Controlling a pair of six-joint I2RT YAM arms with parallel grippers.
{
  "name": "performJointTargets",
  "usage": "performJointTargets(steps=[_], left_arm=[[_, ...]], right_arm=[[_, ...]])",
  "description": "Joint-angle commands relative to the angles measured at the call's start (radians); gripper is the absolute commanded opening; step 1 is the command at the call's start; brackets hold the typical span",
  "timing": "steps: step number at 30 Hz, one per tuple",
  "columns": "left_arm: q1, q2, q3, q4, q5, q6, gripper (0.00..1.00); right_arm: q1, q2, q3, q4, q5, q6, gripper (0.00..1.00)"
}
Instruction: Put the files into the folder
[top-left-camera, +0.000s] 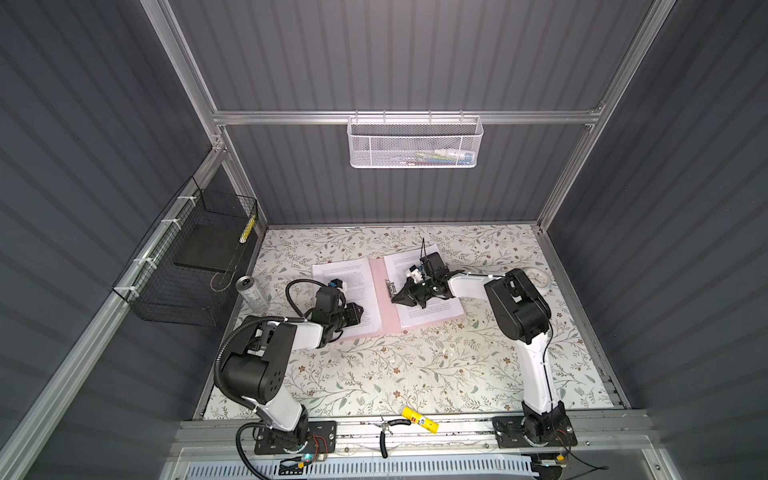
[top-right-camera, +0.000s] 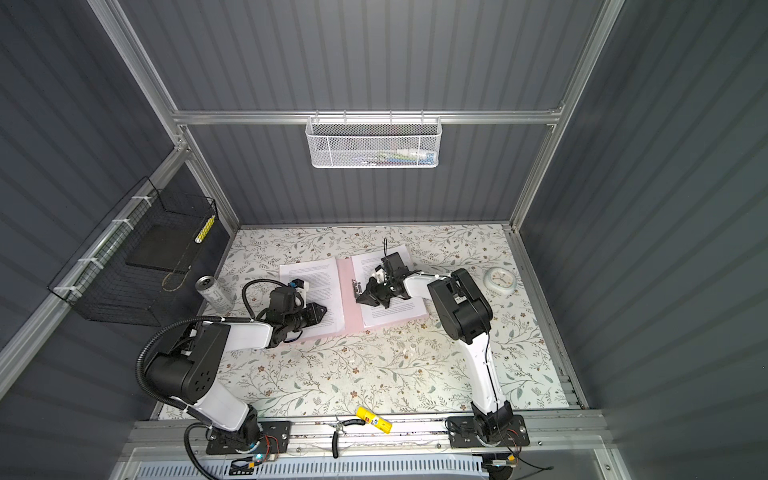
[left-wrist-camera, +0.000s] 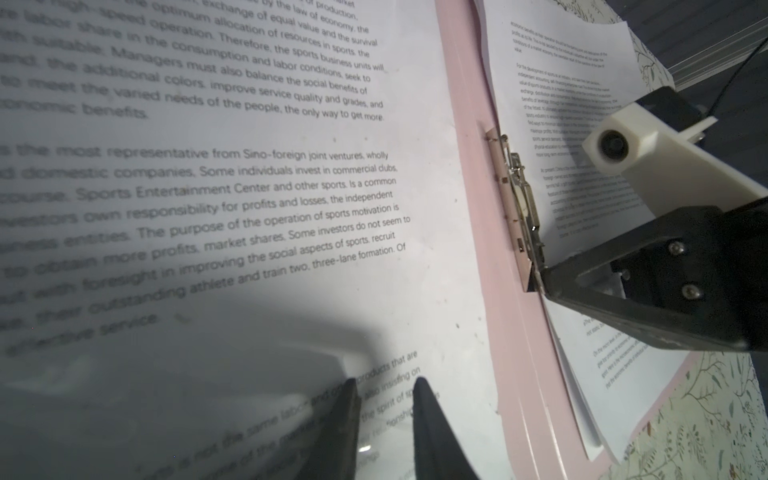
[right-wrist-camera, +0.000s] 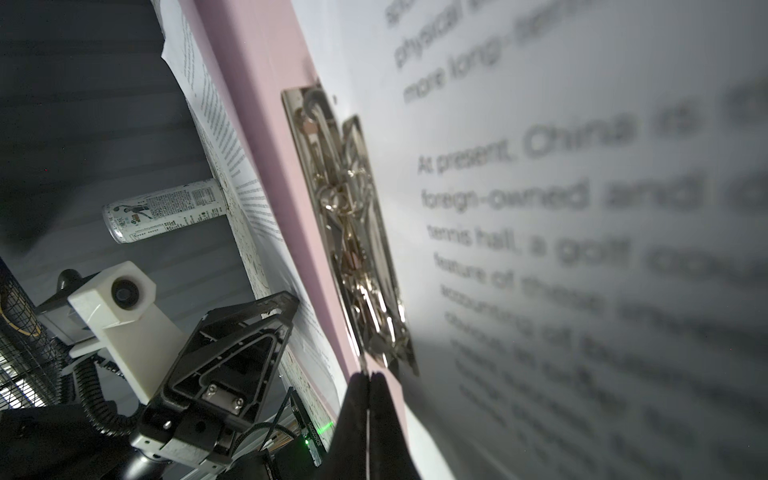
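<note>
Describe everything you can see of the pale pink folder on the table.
The flat pale pink file folder lies open on the floral-patterned table, looking like thin smooth card. White printed paper sheets cover both halves, leaving pink showing along the spine and near edge. A small shiny metal clip sits beside the spine on the right half, at that stack's edge. The right gripper, fingers shut, touches the clip's near end.

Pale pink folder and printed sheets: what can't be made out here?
- Small metal clip: near end covered by fingers of the right gripper, both top views.
- Left white printed sheet: near part under the left gripper, both top views.
- White mesh basket: contents too small.
- Right white printed sheet: text blurred, right wrist view.
</note>
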Motion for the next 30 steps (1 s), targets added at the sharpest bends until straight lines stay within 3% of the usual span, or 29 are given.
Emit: performJointTargets(steps=[1, 8, 12, 17, 30], left_arm=[[0.009, 0.035, 0.010, -0.084, -0.001, 0.009, 0.25], [0.008, 0.042, 0.018, -0.088, 0.002, 0.008, 0.25], [0.008, 0.045, 0.020, -0.090, 0.004, 0.009, 0.25], [0.009, 0.048, 0.024, -0.097, 0.010, 0.012, 0.25], [0.008, 0.033, 0.025, -0.090, 0.025, 0.016, 0.26]], right_arm=[[-0.019, 0.107, -0.038, -0.216, 0.219, -0.011, 0.00], [-0.007, 0.118, -0.005, -0.260, 0.231, -0.024, 0.00], [-0.005, 0.107, -0.048, -0.085, 0.085, 0.070, 0.00], [-0.002, 0.034, -0.107, 0.149, -0.015, 0.213, 0.00], [0.000, -0.050, -0.162, 0.282, -0.050, 0.335, 0.02]])
